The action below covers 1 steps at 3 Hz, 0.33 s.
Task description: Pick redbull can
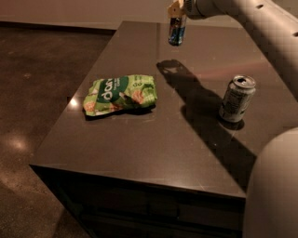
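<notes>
The redbull can (177, 31) is a slim blue-and-silver can, upright, held in the air well above the far part of the dark table (153, 139). My gripper (177, 10) is at the top centre of the camera view, shut on the can's upper end, with the can hanging below it. The white arm (251, 18) reaches in from the upper right. The can's shadow (170, 67) falls on the tabletop below it.
A green chip bag (119, 94) lies flat on the left half of the table. A wider silver-grey can (237, 98) with dark print stands upright at the right. The robot's white body (274, 190) fills the lower right corner. Dark floor lies left of the table.
</notes>
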{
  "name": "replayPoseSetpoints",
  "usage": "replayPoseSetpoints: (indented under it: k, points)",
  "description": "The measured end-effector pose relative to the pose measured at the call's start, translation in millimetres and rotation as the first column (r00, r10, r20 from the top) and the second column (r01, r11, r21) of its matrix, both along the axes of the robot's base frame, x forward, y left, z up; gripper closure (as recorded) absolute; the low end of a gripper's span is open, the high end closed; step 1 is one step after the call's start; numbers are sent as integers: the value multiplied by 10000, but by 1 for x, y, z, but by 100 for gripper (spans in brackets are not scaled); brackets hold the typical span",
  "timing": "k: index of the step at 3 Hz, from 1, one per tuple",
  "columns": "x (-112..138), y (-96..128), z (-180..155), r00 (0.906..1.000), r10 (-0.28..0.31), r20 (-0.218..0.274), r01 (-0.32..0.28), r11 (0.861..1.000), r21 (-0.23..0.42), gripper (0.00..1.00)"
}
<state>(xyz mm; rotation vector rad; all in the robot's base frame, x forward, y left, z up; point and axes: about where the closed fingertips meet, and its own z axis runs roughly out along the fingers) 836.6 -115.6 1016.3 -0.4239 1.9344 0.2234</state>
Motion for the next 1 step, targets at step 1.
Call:
replayPoseSetpoints:
  k: [1]
  points:
    - [-4,2,2,10000,99,15,-99,9999,-18,100]
